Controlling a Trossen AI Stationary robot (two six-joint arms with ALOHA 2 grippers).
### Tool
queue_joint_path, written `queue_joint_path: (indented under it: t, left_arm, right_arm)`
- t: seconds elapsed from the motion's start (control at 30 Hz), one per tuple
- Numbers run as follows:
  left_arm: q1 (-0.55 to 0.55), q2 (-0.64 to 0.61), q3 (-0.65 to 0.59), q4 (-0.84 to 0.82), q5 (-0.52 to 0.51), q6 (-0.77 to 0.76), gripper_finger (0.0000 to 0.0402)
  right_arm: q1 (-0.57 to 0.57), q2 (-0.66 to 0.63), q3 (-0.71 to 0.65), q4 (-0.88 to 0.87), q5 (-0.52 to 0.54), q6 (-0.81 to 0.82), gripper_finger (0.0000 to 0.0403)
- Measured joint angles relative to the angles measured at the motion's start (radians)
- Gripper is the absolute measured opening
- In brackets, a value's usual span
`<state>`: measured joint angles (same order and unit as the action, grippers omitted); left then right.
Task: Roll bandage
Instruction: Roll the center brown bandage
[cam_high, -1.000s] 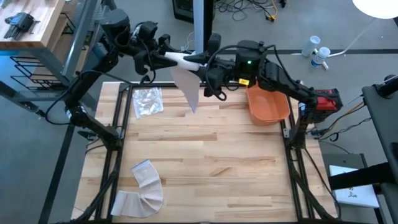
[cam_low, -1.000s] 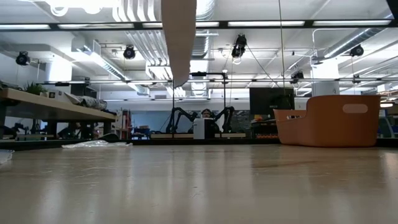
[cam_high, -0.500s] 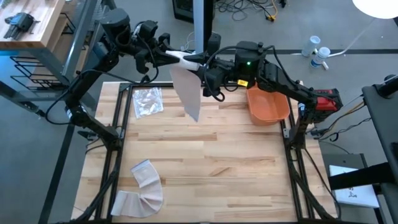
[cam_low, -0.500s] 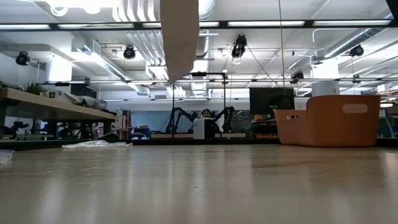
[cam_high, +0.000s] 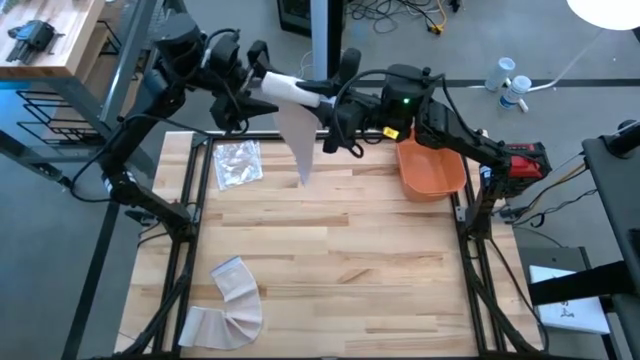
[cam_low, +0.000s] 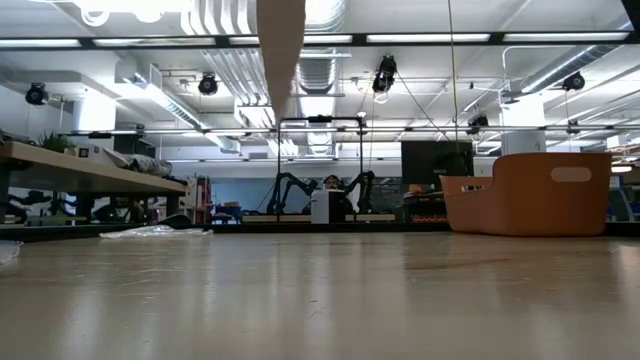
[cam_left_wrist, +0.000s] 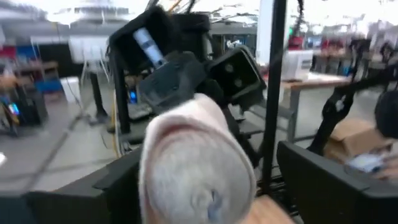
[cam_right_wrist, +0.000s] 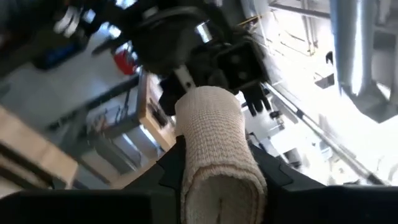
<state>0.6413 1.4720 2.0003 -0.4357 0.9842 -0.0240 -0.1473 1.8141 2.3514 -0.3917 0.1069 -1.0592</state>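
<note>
A white bandage roll (cam_high: 288, 90) is held level, high above the table's far edge, by my right gripper. Its loose tail (cam_high: 300, 150) hangs down from it; the tail also shows at the top of the low view (cam_low: 280, 50), clear of the table. My left gripper (cam_high: 255, 85) is open around the roll's left end. My right gripper (cam_high: 335, 100) is shut on its right end. In the left wrist view the roll's end face (cam_left_wrist: 196, 168) fills the middle. My left gripper has the roll's left end (cam_left_wrist: 186, 143) between its two open fingers (cam_left_wrist: 93, 193), which come level from the table's left and lie along the roll. The roll is lifted clear. My right gripper pinches the roll's right end (cam_right_wrist: 217, 155) between its two fingers (cam_right_wrist: 168, 165), coming level from the table's right, along the roll. The roll stays level and the tail hangs slack below it.
An orange bin (cam_high: 430, 168) stands at the far right, also in the low view (cam_low: 530, 195). A clear plastic wrapper (cam_high: 238, 162) lies at the far left. A second bandage strip (cam_high: 230, 300) lies curled at the near left corner.
My left gripper has turned at the wrist and drawn a little toward the table's left. The hanging tail has swung toward the left and its lower end has risen a little. Only my right gripper keeps its hold on the roll.
</note>
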Motion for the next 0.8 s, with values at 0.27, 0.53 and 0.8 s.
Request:
queue_joint_path:
  t: [0.27,0.53,0.8]
  left_arm:
    - [0.0,0.004,0.0,0.006,-0.031,0.14,0.0319]
    - [0.001,0.023,0.0,0.0,-0.109,0.124,0.0249]
    - [0.001,0.024,0.0,-0.049,-0.11,0.17,0.0018]
  right_arm:
    - [-0.009,-0.011,0.004,0.081,-0.032,0.478,0.0097]
    - [-0.008,-0.021,0.004,0.091,-0.1,0.733,0.0098]
    - [-0.008,-0.026,0.004,0.097,-0.108,0.878,0.009]
